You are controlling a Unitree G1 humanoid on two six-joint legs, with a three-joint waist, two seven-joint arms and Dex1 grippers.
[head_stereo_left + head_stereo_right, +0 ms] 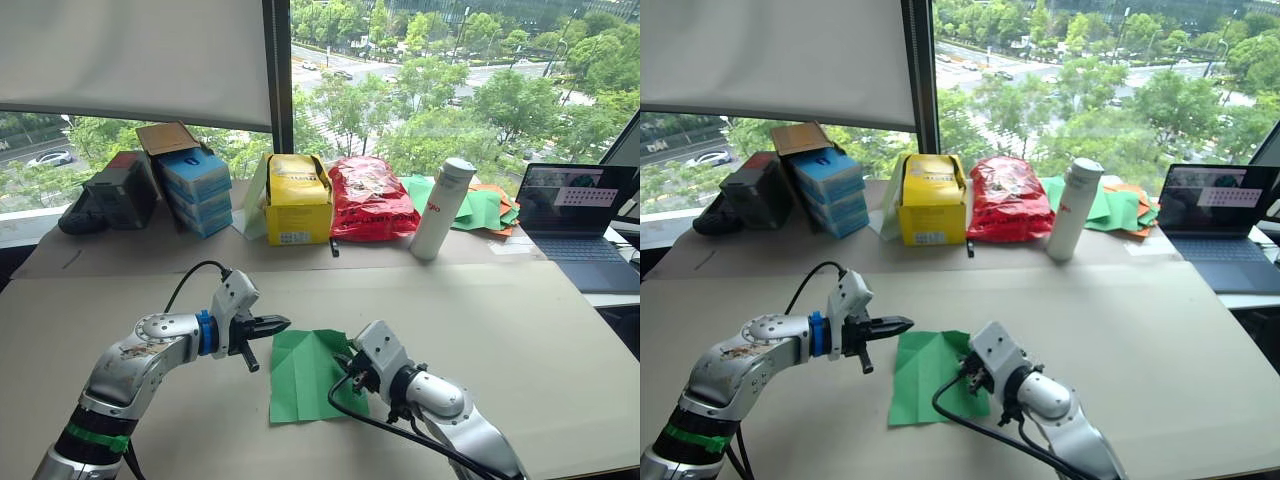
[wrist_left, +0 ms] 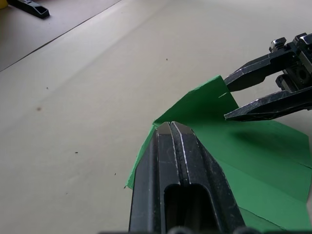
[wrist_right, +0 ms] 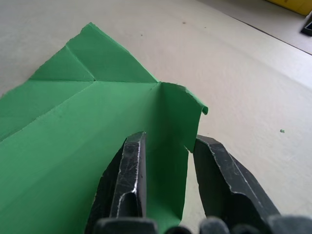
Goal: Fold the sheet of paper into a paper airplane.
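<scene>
- Thin bright green sheet of paper (image 1: 305,375), creased, lies on the beige table top (image 1: 480,320) right in front of me, between my two arms; mostly flat, far-right edge curled up.
- Crease lines across it; far corner folded into a small triangle, seen in the R wrist view.
- My right gripper (image 3: 168,161), two black fingers: jaws narrowly apart, straddling that raised right edge of the sheet. One finger (image 3: 129,170) sits on the green surface, the other outside the curled flap. Flap stands between them – can't tell if they actually pinch it.
- In the head views the right gripper is at the sheet's right edge, low, by the table.
- My left gripper (image 1: 272,325): jaws pressed together, nothing in them. Tip points right, hanging over the sheet's far-left corner; L wrist view puts the tip just at a lifted corner – touching or not, can't tell.
- L wrist view also catches the right gripper's fingers across the sheet, slightly parted.
- Further out, along the window: stacked blue boxes (image 1: 197,190), yellow box (image 1: 298,200), red crinkly bag (image 1: 368,197), tall white bottle (image 1: 442,210) upright.
- Behind the bottle: heap of green and orange sheets (image 1: 485,208), well apart from mine.
- Far right: open dark laptop (image 1: 580,215), screen lit.
</scene>
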